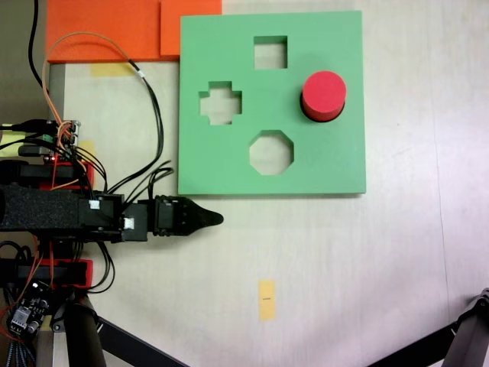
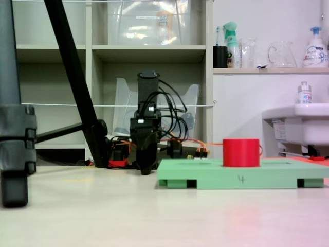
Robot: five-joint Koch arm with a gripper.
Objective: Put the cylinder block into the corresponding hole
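Note:
The red cylinder block (image 1: 324, 93) (image 2: 241, 152) stands upright in the right part of the square green foam board (image 1: 321, 164) (image 2: 216, 175), sunk partway into the board. It covers the corresponding hole beneath it. The square (image 1: 270, 52), cross (image 1: 220, 104) and octagonal (image 1: 271, 152) cut-outs are unfilled. My gripper (image 1: 218, 219) (image 2: 146, 169) lies low over the table just off the board's lower left corner in a fixed view. It points right, well away from the cylinder. Its jaws meet in one dark point with nothing between them.
Orange foam sheets (image 1: 107, 27) lie at the board's top left. Loose cables (image 1: 149, 99) run from the arm's base. A yellow tape mark (image 1: 266, 298) is on the table. Black tripod legs (image 1: 467, 329) (image 2: 15, 134) stand at the edges, and shelves (image 2: 149, 49) rise behind the arm.

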